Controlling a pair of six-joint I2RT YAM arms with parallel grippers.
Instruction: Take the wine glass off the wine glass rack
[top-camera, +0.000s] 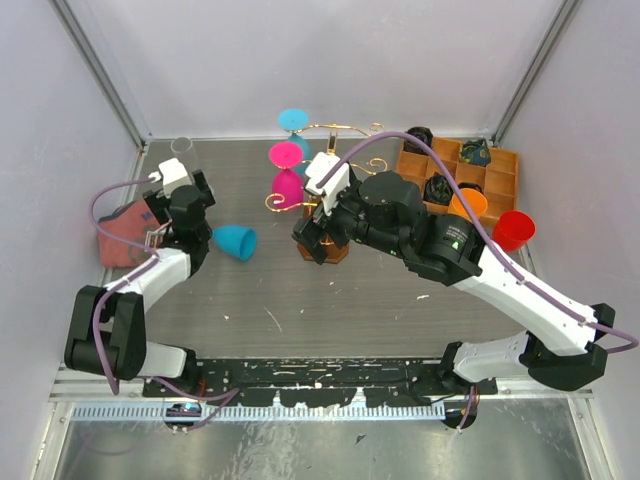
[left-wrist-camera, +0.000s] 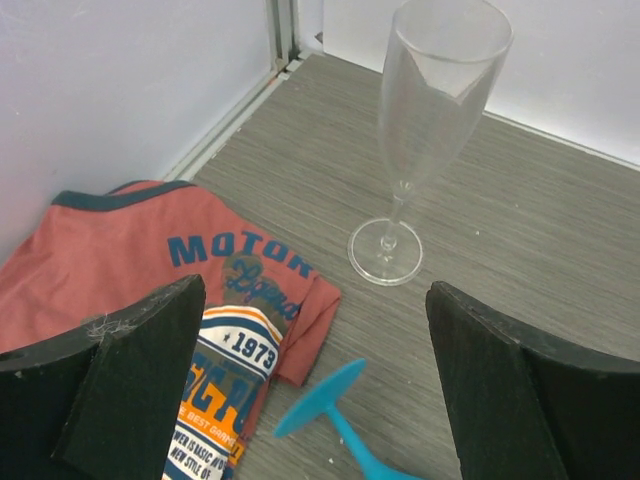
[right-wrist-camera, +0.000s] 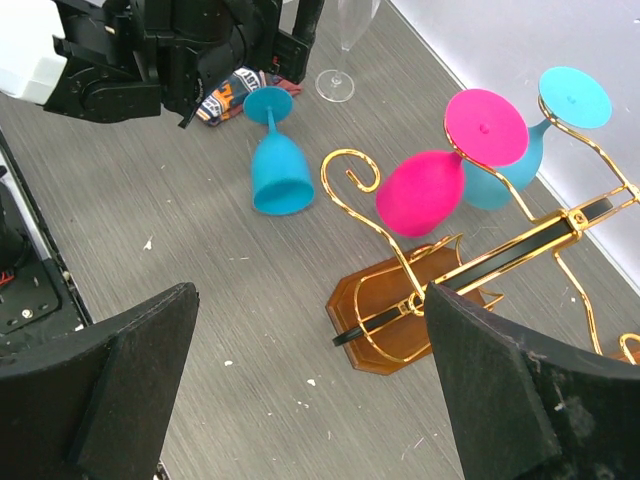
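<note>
Glasses hang upside down on the gold wire rack with a brown wood base: a pink plastic wine glass and a blue plastic wine glass. The right gripper and the left gripper are wide open, holding nothing.

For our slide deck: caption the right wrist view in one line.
Open right gripper facing wine glass rack bearing pink glass and blue glass; another blue glass lying beyond.
</note>
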